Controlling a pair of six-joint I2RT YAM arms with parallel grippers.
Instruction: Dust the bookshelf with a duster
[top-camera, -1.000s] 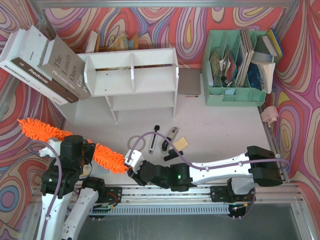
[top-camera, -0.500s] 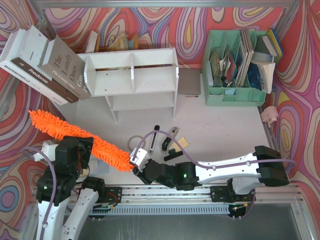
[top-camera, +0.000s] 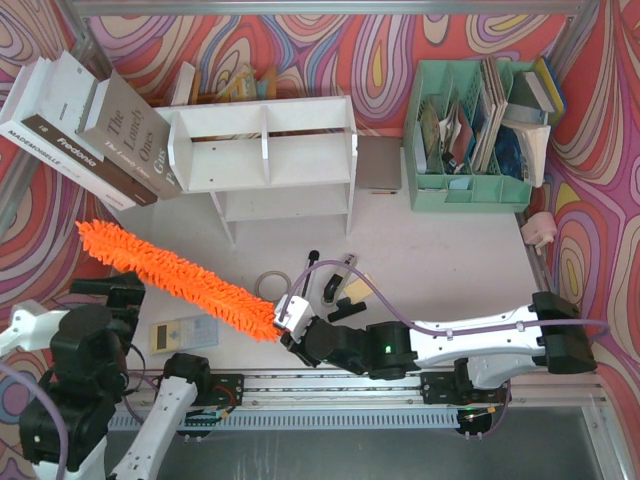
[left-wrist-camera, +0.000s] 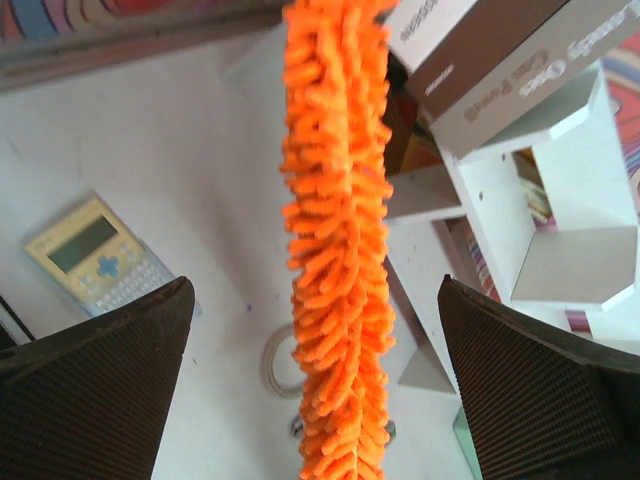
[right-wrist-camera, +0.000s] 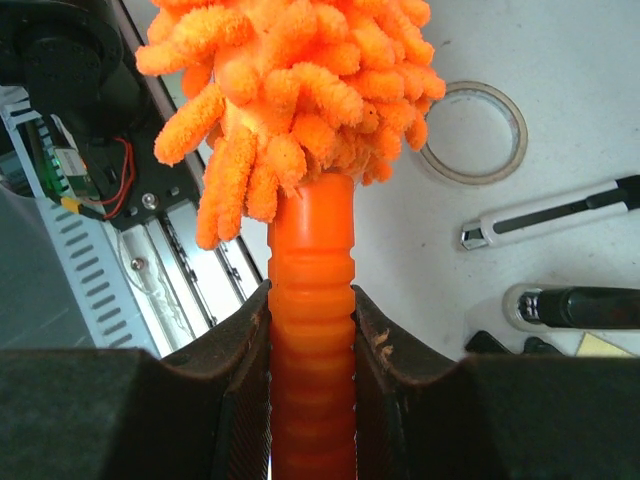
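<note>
Orange microfibre duster (top-camera: 175, 280), judged light and floppy, is best held at its stiff ribbed handle (right-wrist-camera: 312, 250), where the right hand (right-wrist-camera: 312, 340) is clenched. It is held slanting over the near-left desk (top-camera: 440, 240), apart from the bookshelf (top-camera: 265, 150). The left hand (left-wrist-camera: 315, 290) is released.

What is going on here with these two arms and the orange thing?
The right gripper is shut on the handle of the orange duster and holds it out to the left over the table. The left gripper is open; its fingers stand wide on each side of the strands and touch nothing. The duster is apart from the white bookshelf, so no dusting has begun.
</note>
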